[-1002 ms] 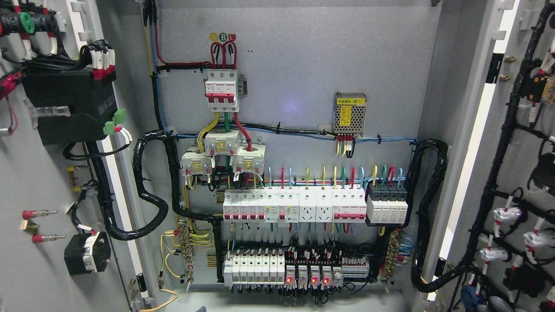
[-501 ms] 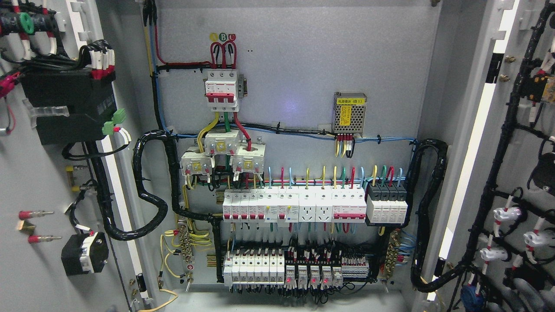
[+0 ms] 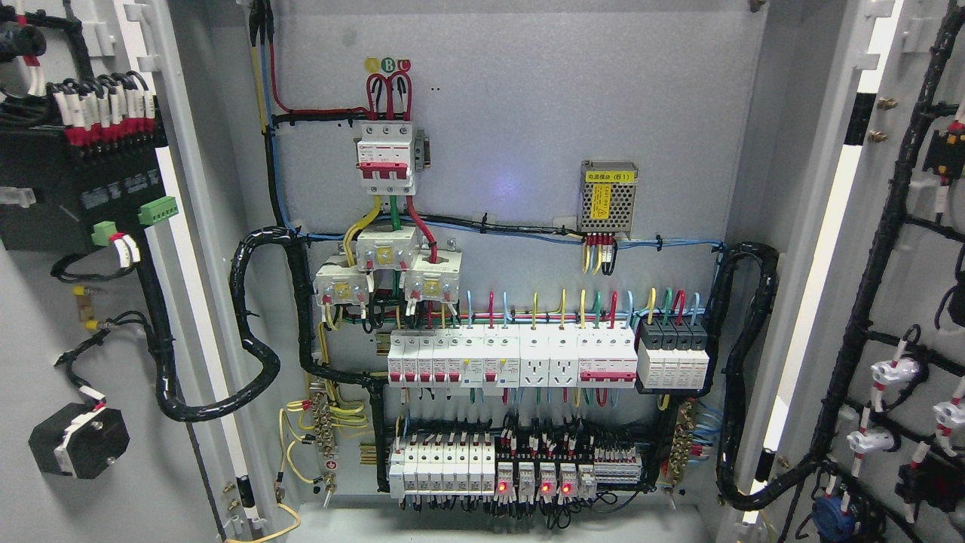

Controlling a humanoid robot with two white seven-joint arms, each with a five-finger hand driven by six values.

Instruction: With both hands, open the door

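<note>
with both doors swung wide, the cabinet interior [image 3: 528,121] stands fully exposed. left door [image 3: 45,483] fills the picture's left edge, its inner face turned toward the camera and carrying a black module [image 3: 68,188] with red-tipped white wire ends along its top, green connectors [image 3: 158,210] just below, and a black rotary-switch body [image 3: 79,440] lower down. right door [image 3: 916,98] fills the right edge, likewise showing its inner face, with a black wire harness [image 3: 874,256] running down it and white-and-red fittings near the bottom.

interior, back panel: a three-pole breaker [image 3: 386,157] at upper centre with red, green and yellow leads; a small power supply [image 3: 608,194] with a yellow label to its right; three white transformer blocks [image 3: 386,268] below the breaker; a long row of breakers and sockets [image 3: 513,358] across the middle; a lower terminal row [image 3: 520,471] with three red indicator lamps lit. thick black looms [image 3: 260,332] loop from the panel to each door — one on each side.

no robot hand appears anywhere in the head view, so the state of either robot hand cannot be told.
</note>
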